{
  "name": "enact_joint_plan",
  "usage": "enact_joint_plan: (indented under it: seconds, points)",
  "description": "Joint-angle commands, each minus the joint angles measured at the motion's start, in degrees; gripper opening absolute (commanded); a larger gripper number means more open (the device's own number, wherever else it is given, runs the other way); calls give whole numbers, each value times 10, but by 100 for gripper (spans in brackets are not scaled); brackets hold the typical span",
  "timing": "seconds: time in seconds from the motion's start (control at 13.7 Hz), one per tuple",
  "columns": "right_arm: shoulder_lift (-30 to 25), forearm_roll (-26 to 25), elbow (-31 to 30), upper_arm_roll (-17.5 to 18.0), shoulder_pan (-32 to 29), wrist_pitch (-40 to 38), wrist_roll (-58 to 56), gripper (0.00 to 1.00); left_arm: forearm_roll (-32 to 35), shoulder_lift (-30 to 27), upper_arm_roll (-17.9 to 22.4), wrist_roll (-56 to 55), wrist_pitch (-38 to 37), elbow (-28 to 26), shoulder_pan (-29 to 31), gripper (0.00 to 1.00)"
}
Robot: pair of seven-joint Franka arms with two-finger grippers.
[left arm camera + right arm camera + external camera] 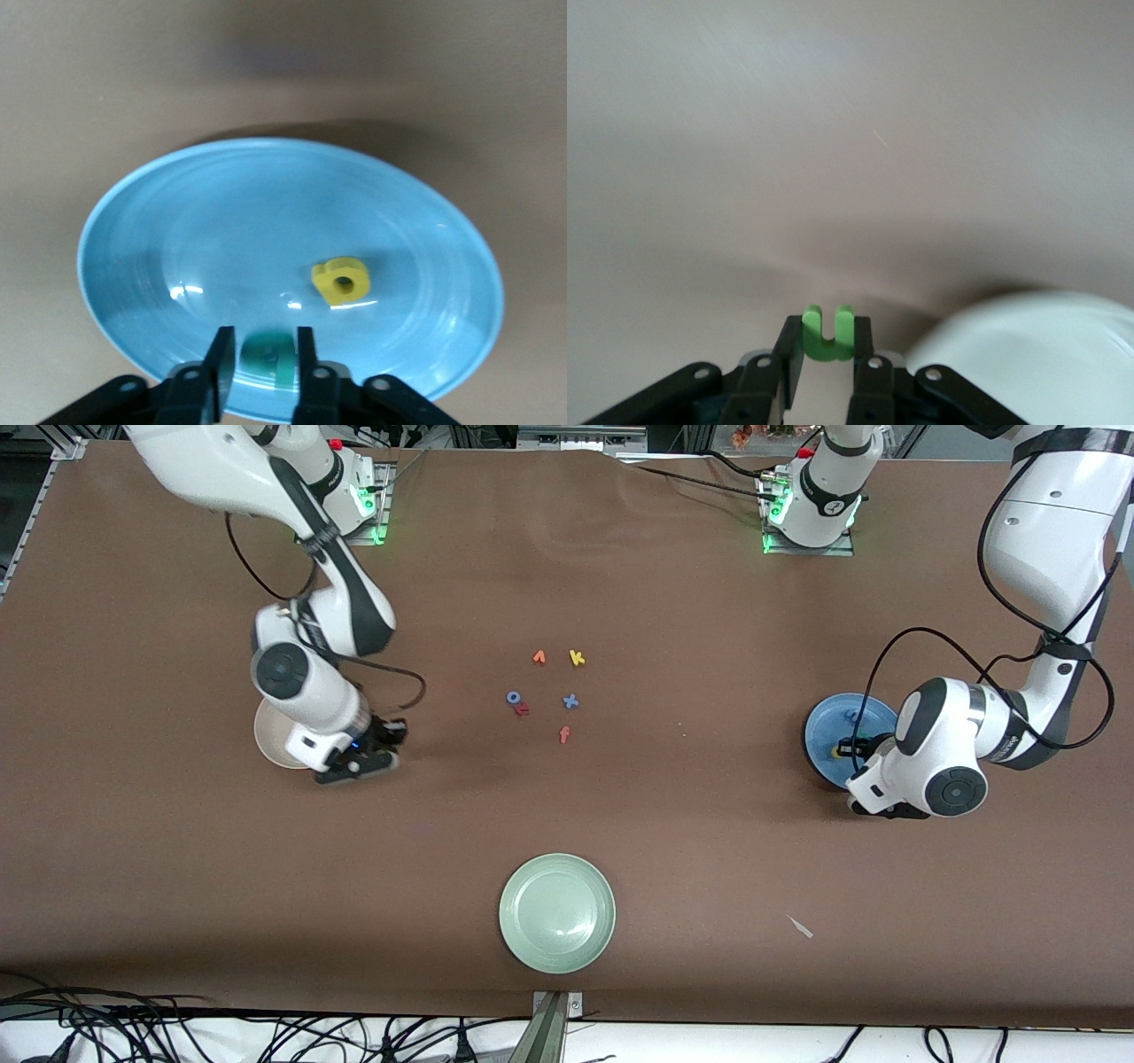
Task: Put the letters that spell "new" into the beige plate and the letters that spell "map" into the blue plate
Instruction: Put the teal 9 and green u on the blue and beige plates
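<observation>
The right end effector is clamped on the green "n", carrying it just past the rim of the beige plate, which sits toward the right arm's end of the worktop. In its wrist view the plate's pale edge shows beside the fingers, so the letter isn't over the dish yet.

At the left arm's end, the left end effector hangs low over the blue plate, fingers a narrow gap apart with the teal "p" between them. Whether they grip it or have just let go, I can't tell. The yellow "a" already lies in that plate. A bluish shape near the plate's rim may be the "m", too small to call.

Mid-worktop, the leftover letters cluster together, and the pale green plate sits by the worktop's edge nearest the front camera.

So both arms look to be delivering. Next up, I'd judge: the right arm shifts over the beige dish and releases; the left opens fully and lifts clear.
</observation>
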Motion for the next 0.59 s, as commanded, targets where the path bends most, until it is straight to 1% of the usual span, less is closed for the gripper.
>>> enact_joint_plan:
  seconds: [0.0, 0.07, 0.22, 0.37, 0.44, 0.51]
  points:
    - [-120, 0, -111, 5, -51, -25, -77, 10, 10, -33, -11, 8, -5, -6, 4, 100]
    - [-133, -6, -128, 5, -67, -21, -94, 10, 10, -42, -17, 10, -5, 1, 4, 100]
    - [-135, -65, -152, 5, -84, 10, -98, 10, 10, -65, -42, 8, -6, 21, 5, 100]
    - [-123, -109, -155, 5, -97, 39, -99, 12, 9, -89, -65, 8, -6, 42, 5, 100]
    - [-118, -125, -154, 5, -98, 44, -99, 15, 7, -92, -79, 8, -7, 58, 6, 100]
    - [-114, -137, -153, 5, -102, 55, -99, 17, 8, -97, -101, 7, -25, 82, 6, 100]
